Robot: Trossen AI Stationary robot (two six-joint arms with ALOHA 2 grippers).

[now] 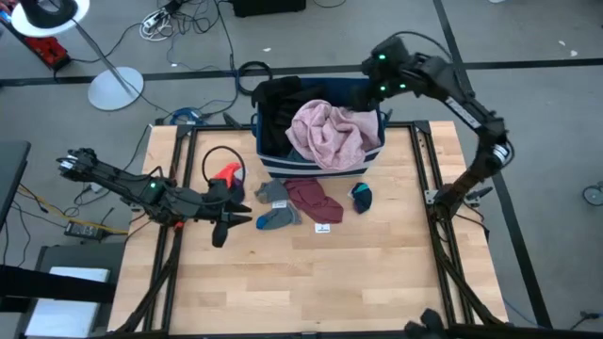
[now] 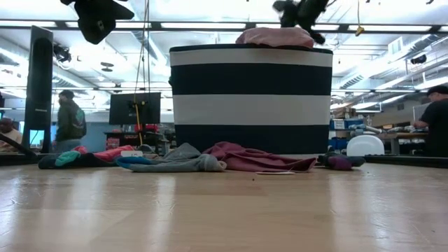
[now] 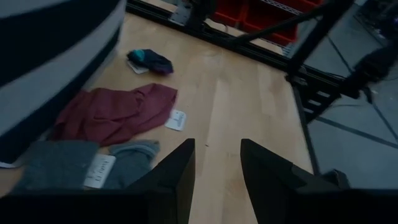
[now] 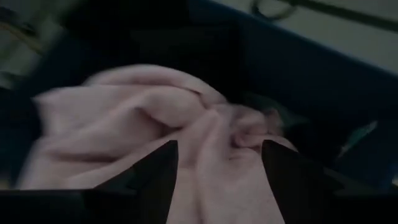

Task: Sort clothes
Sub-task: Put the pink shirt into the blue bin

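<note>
Wooden counter (image 1: 377, 273), high view: striped bin (image 1: 273, 162) upper centre, pink garment (image 1: 330, 132) heaped on top; right end effector (image 1: 377, 89) above it, released.

Low view: maroon piece (image 2: 255, 157) lies flat before the bin.

Left wrist view: left end effector (image 3: 217, 165) parted, empty.

Risk: the loosely heaped pink garment may slide overboard.

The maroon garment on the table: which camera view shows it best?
The left wrist view shows the maroon garment best, spread out large. The high view shows it smaller, in front of the bin. The low view sees it edge-on. The right wrist view misses it.
</note>
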